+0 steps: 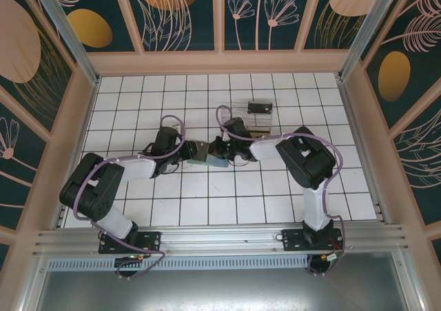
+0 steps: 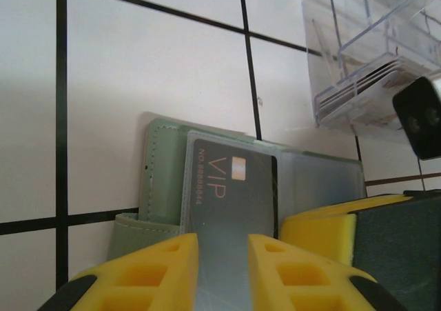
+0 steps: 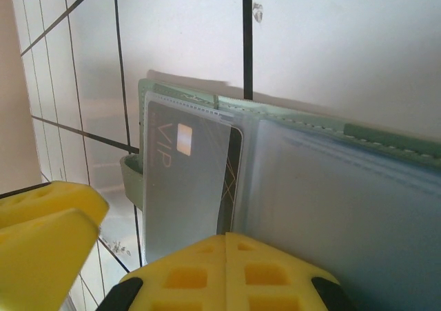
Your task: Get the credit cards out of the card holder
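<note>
At holder (image 2: 162, 173) fold R gripper (image 3: 227, 245) sits pressed shut, so L gripper (image 2: 222, 247), slightly spread over card (image 2: 234, 187), should nip card edge only & pull straight.

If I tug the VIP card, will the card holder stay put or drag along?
Likely drags: the card holder looks thin, soft and light on smooth tile. The VIP card looks stiff, so should slide straight, though its clear sleeve may cling.

Tiled tbl (image 1: 138, 97): card holder (image 2: 160, 180), clear tray (image 1: 249, 121).
</note>
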`<move>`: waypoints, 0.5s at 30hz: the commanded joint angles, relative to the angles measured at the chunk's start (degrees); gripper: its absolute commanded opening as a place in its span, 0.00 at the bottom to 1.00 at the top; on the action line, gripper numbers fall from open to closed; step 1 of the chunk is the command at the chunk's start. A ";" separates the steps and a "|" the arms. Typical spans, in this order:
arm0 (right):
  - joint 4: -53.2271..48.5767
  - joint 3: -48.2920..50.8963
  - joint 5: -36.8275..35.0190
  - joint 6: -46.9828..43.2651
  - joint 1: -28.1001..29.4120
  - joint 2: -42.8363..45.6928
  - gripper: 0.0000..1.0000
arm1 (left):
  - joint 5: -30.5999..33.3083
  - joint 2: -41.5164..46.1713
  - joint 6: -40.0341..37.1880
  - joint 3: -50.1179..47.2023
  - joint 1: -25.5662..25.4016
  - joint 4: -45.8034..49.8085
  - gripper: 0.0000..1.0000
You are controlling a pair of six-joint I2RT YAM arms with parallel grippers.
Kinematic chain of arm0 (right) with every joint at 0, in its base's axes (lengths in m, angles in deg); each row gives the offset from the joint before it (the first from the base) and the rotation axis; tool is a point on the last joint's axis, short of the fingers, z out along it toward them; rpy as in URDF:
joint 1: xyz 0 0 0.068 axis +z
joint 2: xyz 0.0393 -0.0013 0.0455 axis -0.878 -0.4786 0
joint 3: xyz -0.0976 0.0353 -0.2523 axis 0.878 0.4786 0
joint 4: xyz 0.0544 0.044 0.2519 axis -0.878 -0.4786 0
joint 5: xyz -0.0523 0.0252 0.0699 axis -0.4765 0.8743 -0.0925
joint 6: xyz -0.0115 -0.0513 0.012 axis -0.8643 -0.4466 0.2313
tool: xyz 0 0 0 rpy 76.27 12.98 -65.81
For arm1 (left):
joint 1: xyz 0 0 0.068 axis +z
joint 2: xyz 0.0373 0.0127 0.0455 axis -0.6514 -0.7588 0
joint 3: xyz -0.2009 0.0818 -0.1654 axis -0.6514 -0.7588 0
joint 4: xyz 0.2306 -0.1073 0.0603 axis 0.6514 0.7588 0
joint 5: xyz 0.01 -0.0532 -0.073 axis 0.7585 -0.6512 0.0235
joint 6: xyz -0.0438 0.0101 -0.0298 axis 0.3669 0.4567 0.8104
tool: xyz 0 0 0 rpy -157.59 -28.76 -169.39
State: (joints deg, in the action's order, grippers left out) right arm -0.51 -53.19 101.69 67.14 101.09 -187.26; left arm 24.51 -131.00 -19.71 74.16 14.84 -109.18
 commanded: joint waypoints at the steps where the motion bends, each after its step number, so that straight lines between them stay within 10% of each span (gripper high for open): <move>1: -2.08 1.71 -1.50 -1.29 -0.40 2.78 0.00 | -0.63 -1.94 0.83 -0.05 0.26 -1.44 0.27; 15: -5.66 1.86 -3.64 -3.06 -0.35 6.44 0.00 | 1.93 -5.01 1.30 -1.15 0.23 -2.40 0.22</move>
State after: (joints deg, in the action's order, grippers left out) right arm -4.55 -51.70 98.72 65.20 100.83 -183.35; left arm 25.64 -134.98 -19.29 74.09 14.84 -111.23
